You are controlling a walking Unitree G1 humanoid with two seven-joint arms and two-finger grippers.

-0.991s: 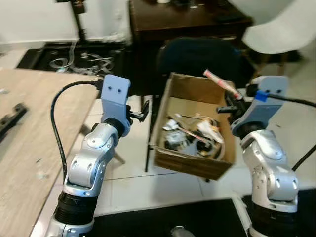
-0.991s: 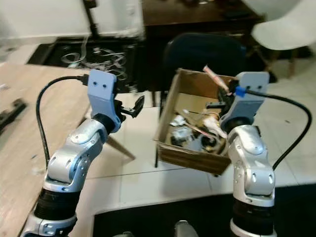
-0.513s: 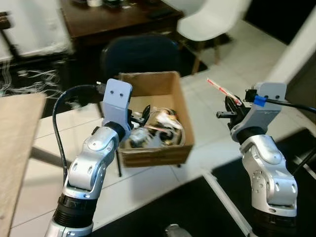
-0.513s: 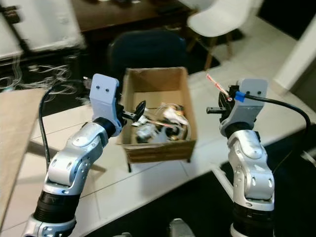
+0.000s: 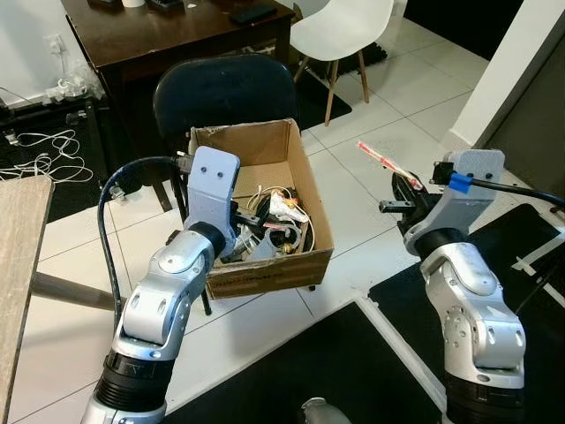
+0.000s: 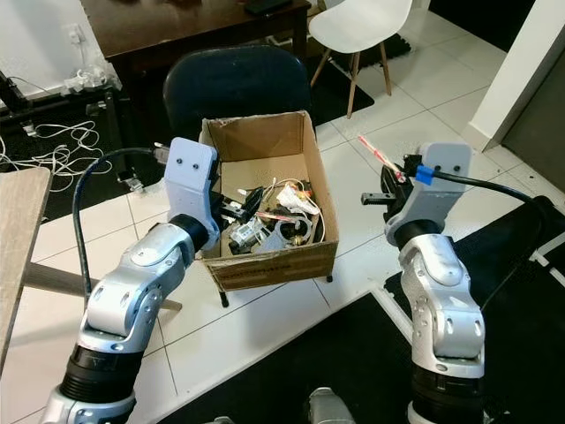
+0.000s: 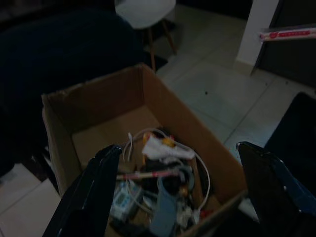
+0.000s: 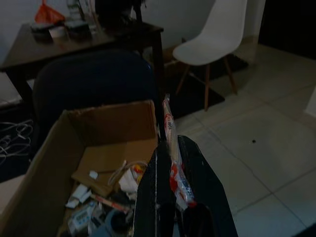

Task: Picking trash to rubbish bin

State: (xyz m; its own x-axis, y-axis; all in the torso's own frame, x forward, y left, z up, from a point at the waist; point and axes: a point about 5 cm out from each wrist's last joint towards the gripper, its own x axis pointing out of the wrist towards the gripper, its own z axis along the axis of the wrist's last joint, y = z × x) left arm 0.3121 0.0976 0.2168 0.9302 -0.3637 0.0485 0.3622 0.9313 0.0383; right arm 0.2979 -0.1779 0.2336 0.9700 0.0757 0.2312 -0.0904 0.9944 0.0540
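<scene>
the floor (image 5: pixel 371 150) is laid with pale square tiles and dark grout lines. a black mat (image 5: pixel 291 371) covers the near part, and a second one (image 5: pixel 530 238) lies to the right with a white strip at its edge. a dark wooden desk (image 5: pixel 177 35) stands at the back with a dark blue chair (image 5: pixel 221 93) before it. a white shell chair (image 5: pixel 340 26) on wooden legs stands beside the desk. white cables (image 5: pixel 40 146) lie tangled on a dark mat to the left. a light wooden tabletop (image 5: pixel 13 256) juts in at the left edge. a white pillar (image 5: pixel 503 71) rises at the right.
</scene>
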